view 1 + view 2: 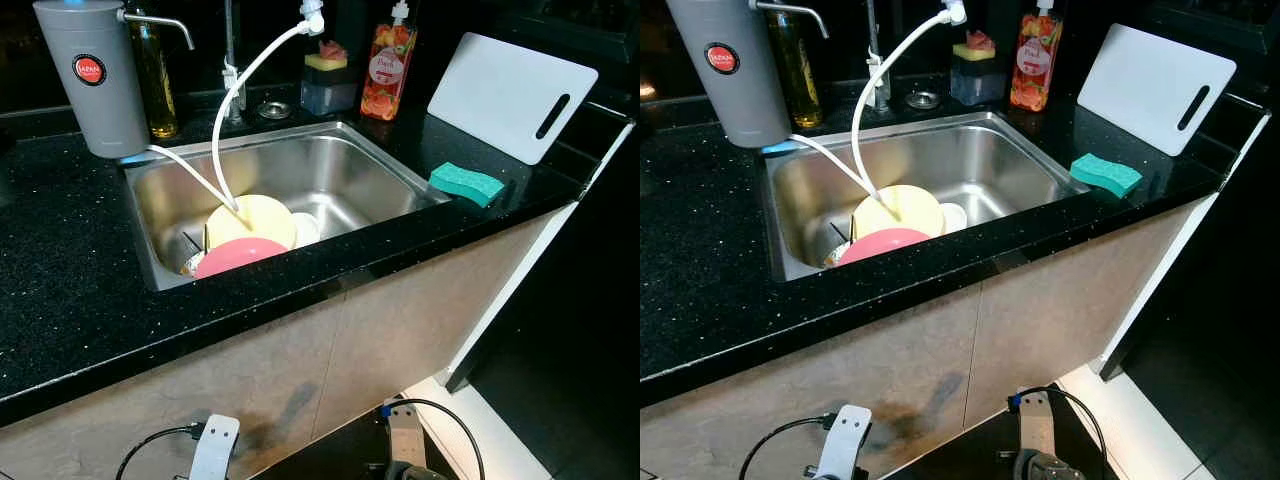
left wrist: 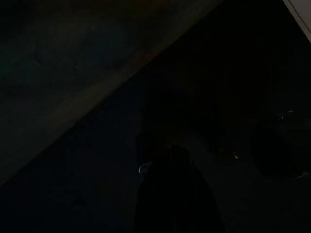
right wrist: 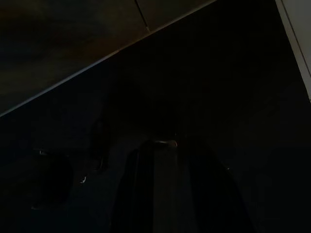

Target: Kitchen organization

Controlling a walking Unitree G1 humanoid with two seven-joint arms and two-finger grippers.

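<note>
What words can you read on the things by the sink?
"JAPAN" on the red round badge of the grey water filter.
The orange soap bottle has a label with curly writing, too blurred to read.
Small print under "JAPAN": too small to read.

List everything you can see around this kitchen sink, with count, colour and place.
Sink: 1, steel, set in the counter.
Counter: 1, black.
Plates: 2, yellow and pink, in sink.
Hoses: 2, white, running into sink.
Filter: 1, grey, back left.
Oil bottle: 1, yellowish, beside filter.
Soap bottle: 1, orange, behind sink.
Sponge: 1, green, right of sink.
Board: 1, white, back right.
Arms: left arm, right arm, hanging low.
</note>
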